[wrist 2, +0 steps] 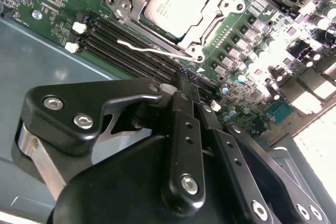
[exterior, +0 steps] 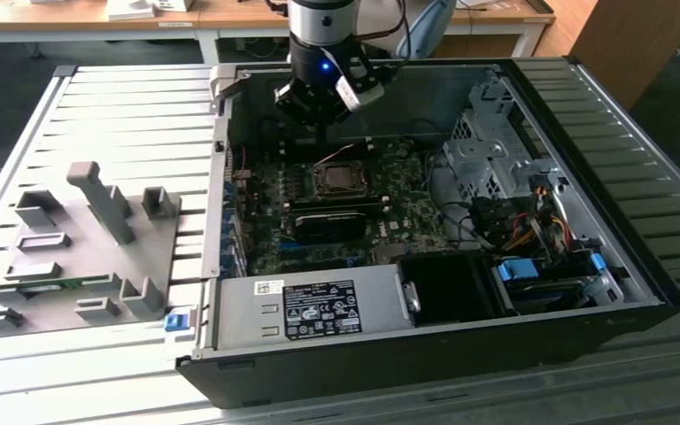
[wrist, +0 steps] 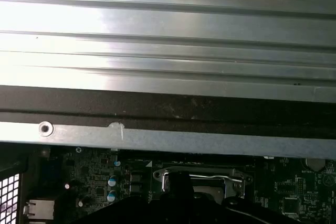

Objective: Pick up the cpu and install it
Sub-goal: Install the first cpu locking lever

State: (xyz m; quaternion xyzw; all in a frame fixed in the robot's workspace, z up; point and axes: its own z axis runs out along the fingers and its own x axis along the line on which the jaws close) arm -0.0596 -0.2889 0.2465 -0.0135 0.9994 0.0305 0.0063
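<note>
The cpu (wrist 2: 176,3), a small square chip with a silver-grey top, lies flat inside the metal-framed socket (exterior: 342,178) on the green motherboard (exterior: 388,221) in the open computer case. The socket's thin wire lever (wrist 2: 152,51) sticks up and out from a corner of the frame. My gripper (exterior: 321,138) hangs a little above the motherboard, just beyond the socket toward the case's rear wall. Its black fingers (wrist 2: 184,90) are pressed together with nothing between them. In the first wrist view the socket frame (wrist: 197,178) shows below the case wall.
The case's walls (exterior: 220,177) enclose the board. A power supply (exterior: 305,310) fills the front, and a drive cage (exterior: 488,150) and cables (exterior: 529,221) the exterior view's right. A grey tray (exterior: 68,257) with raised blocks lies on the slatted table on the exterior view's left.
</note>
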